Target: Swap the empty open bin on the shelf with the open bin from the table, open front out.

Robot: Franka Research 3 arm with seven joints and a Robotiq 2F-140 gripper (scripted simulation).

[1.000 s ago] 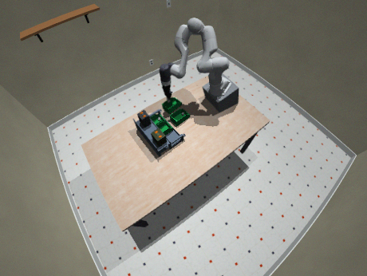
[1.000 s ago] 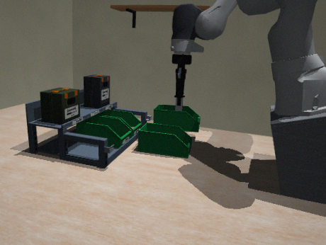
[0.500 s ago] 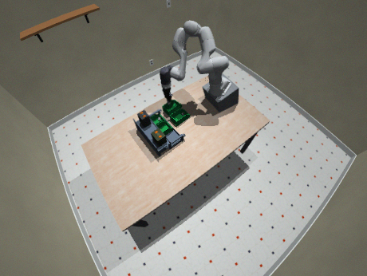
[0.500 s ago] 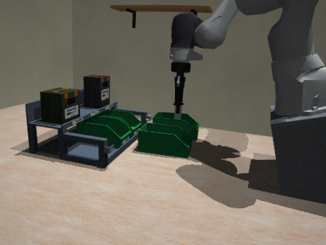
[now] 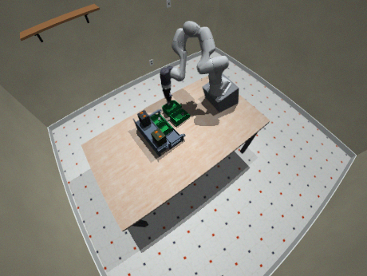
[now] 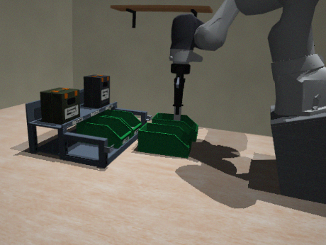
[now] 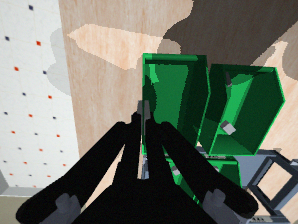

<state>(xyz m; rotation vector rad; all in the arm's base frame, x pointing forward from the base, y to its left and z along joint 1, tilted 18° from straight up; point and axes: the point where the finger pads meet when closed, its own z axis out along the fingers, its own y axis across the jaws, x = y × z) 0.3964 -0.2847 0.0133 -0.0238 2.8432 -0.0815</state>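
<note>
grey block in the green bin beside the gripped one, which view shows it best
The wrist view: it looks down into the green bin, with the grey block plain against the green. The top view is too distant to make it out clearly. In the exterior view the bin's walls hide it.

Empty green bin (image 5: 173,108) (image 6: 193,132) (image 7: 172,100), one: now lower in the exterior view and closer beside the parts bin (image 5: 179,117) (image 6: 163,144) (image 7: 245,125). Gripper (image 5: 169,102) (image 6: 177,117) (image 7: 143,107), one: likewise shifted, down toward the parts bin's level.
</note>
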